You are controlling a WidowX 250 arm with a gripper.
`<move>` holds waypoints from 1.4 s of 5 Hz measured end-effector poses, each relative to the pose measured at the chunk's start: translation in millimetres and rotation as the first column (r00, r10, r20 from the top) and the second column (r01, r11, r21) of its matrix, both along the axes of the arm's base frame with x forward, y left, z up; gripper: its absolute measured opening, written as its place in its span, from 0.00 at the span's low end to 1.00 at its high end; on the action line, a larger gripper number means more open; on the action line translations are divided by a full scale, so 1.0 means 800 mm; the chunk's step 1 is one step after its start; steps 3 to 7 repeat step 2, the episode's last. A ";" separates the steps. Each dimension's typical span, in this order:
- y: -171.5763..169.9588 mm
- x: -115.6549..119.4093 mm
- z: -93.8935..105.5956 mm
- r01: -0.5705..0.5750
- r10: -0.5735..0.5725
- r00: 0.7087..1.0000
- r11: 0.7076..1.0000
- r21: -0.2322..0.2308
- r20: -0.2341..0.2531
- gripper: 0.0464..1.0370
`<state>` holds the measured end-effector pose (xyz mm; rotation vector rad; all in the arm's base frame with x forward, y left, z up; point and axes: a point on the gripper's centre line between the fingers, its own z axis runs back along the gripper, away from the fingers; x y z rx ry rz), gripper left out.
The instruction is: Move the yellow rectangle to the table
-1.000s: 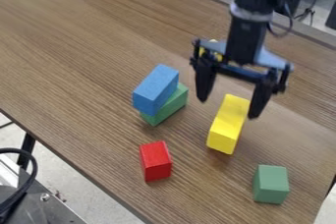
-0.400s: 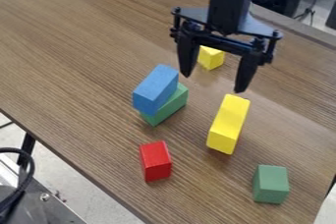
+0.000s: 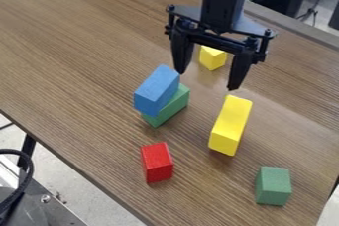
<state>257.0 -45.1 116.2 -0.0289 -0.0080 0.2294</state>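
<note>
I count six blocks on one table [image 3: 79, 61]: two yellow, two green, one blue and one red. One yellow block [image 3: 212, 58] shows through the gap between my jaws; camera-side of them are the other yellow block [image 3: 229, 126], a blue block [image 3: 157, 88] on a green block [image 3: 173, 107], one red block [image 3: 157, 163] and the second green block [image 3: 273, 186].

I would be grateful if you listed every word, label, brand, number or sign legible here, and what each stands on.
None can be read: the yellow rectangle, red block, blue block and green cube show plain faces, and I find no lettering on the pincer.
</note>
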 end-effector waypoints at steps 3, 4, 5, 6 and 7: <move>0.000 0.000 0.000 0.000 0.000 1.000 1.000 0.000 0.000 0.96; 0.000 0.000 0.000 0.000 0.000 1.000 1.000 0.000 0.000 0.96; 0.000 0.000 0.000 0.000 0.000 1.000 1.000 0.000 0.000 0.96; 0.000 0.000 0.000 0.000 0.000 1.000 1.000 0.000 0.000 0.96; 0.000 0.000 0.000 0.000 0.000 1.000 1.000 0.000 0.000 0.96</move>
